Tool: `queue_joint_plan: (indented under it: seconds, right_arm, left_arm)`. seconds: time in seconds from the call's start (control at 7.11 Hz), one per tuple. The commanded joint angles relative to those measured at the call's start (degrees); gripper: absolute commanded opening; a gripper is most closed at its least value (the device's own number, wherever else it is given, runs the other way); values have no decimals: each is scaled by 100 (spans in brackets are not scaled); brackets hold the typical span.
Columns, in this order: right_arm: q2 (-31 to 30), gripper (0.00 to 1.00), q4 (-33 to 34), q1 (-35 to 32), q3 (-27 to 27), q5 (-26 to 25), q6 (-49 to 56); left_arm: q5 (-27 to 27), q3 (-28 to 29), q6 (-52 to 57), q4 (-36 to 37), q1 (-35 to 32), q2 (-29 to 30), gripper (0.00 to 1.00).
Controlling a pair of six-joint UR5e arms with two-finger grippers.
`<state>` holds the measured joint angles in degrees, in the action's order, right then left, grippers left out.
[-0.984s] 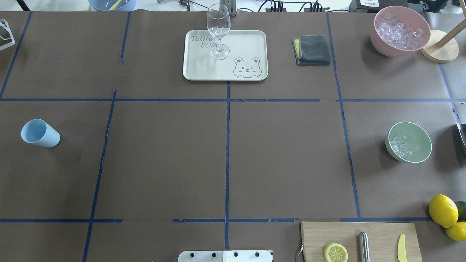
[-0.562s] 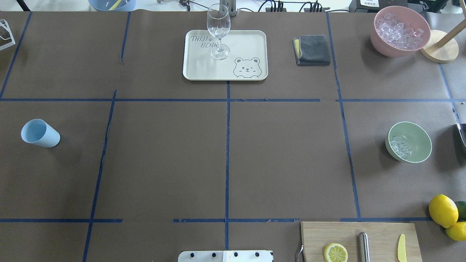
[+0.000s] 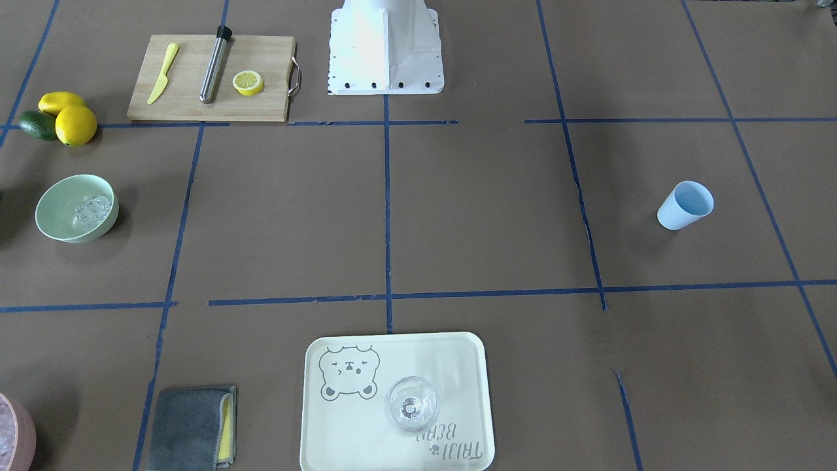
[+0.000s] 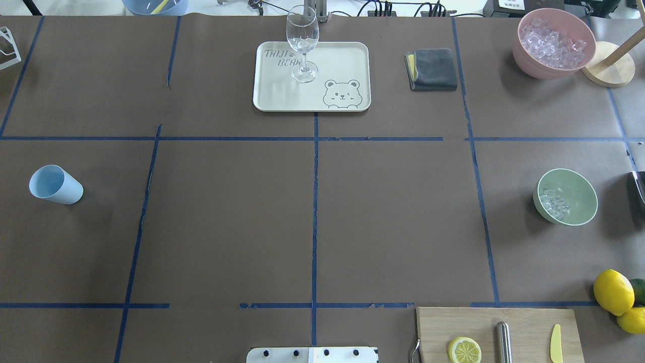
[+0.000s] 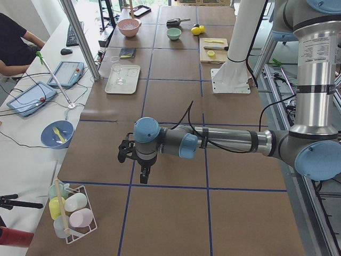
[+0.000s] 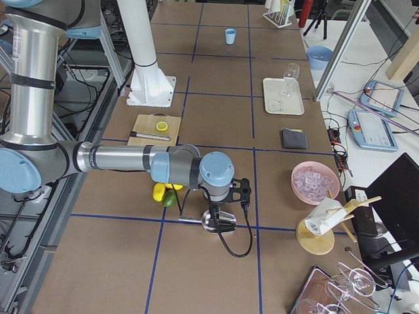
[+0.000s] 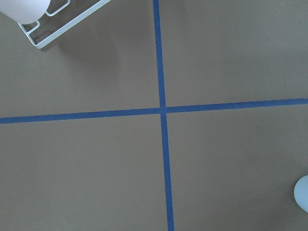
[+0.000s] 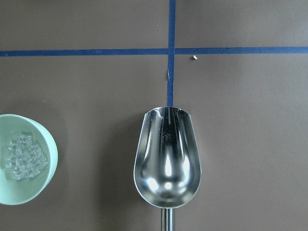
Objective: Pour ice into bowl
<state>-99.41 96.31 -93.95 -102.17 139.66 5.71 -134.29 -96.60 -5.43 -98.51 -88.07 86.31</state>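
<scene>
The pale mint-green bowl (image 4: 579, 199) stands at the table's right side with a small heap of clear ice (image 4: 553, 203) inside; it also shows in the front view (image 3: 62, 209) and the right wrist view (image 8: 29, 197). An empty metal scoop (image 8: 167, 156) sits just right of the bowl, directly under the right wrist camera. My right gripper (image 6: 222, 212) hovers over the scoop (image 6: 211, 224); it is open. My left gripper (image 5: 143, 177) points down near the light blue cup's end of the table; it is open too.
A pink container of ice (image 4: 553, 43) and a wooden stand (image 4: 608, 70) are far right. A tray (image 4: 347, 60) with a glass (image 4: 302, 43), a grey cloth (image 4: 432, 69), a cutting board (image 4: 524, 327), lemons (image 4: 613, 291), and a light blue cup (image 4: 54, 184) are also there.
</scene>
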Motion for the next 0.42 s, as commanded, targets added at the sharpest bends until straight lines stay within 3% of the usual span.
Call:
queue_joint_plan:
  seconds: [0.0,0.28]
  right_arm:
    - [10,100,-7,0,-4,0,0]
    - [27,100,2,0,-4,0,-9]
  left_arm:
    - [-1,-8,-2,-1,0,0,100]
    - [-1,1,-2,-1,0,0,100]
